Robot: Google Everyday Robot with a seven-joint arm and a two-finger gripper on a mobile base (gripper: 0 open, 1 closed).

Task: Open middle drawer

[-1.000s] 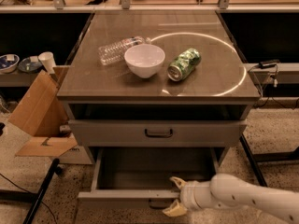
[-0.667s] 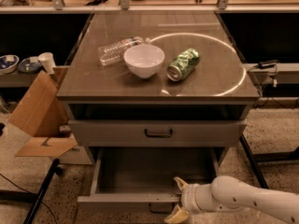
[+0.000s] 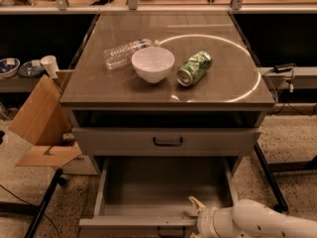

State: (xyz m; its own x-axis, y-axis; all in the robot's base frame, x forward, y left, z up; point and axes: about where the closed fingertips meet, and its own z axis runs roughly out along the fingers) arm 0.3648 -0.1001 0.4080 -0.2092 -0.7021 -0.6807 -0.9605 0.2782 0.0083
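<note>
Middle drawer (image 3: 163,187): pulled well out beneath the table (image 3: 99,90), plain grey inside; gripper (image 3: 194,219) at its front lip, right of the handle (image 3: 171,230), jaws spread, one finger inside; risk: a careless retreat hooks the lip, shoving it shut.

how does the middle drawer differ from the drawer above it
The middle drawer is pulled far out, with its plain grey inside showing; the upper drawer is only slightly open. The gripper is at the middle drawer's front edge, low in the camera view; nothing touches the upper drawer or its handle. Both have wide grey fronts with a small dark handle at the centre.
</note>
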